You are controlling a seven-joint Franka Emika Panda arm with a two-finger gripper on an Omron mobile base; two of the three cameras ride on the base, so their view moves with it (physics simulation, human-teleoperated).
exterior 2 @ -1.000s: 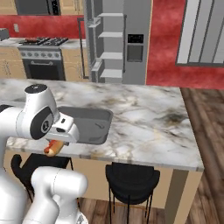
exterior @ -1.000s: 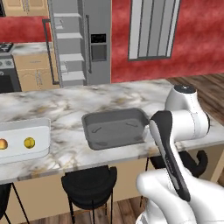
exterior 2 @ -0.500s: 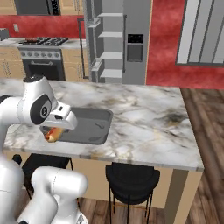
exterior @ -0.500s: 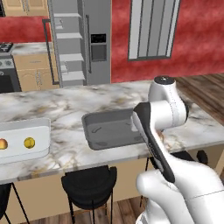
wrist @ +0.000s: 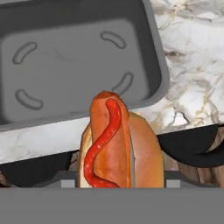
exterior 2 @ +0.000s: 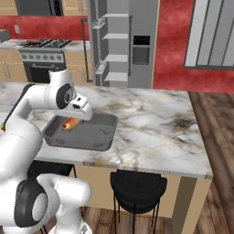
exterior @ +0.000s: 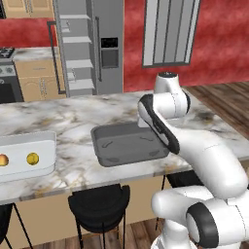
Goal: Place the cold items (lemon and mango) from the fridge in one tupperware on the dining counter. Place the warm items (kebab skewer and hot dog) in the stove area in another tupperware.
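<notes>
Swung up and over the counter since a second ago: gripper (exterior 2: 69, 122), carrying the hot dog (exterior 2: 69, 123) from below the counter edge to above the near right corner of the grey tupperware (exterior 2: 98, 137). Jaws wide apart around the hot dog (wrist: 117, 146), which sticks out forward between the jaws, ketchup line running along the sausage. In the hand view, tip of the hot dog overlapping the near rim of the grey tupperware (wrist: 157, 65), most of the bun still over the marble edge and the dark stools (wrist: 192, 146) below. Held clear of the container floor, not touching it.

Nearest in the left base view: black stool (exterior: 99, 209) tucked under the counter. Next, marble dining counter (exterior: 73, 119) with the grey tupperware (exterior: 121, 155) in the middle and a white tupperware (exterior: 44, 146) well apart at the left, holding a lemon (exterior: 32, 158) and a mango (exterior: 2, 160) side by side. Farther back, grey fridge (exterior: 85, 44) with one door open, shelves showing. Stove (exterior 2: 43, 57) along the far wall, red walls behind.
</notes>
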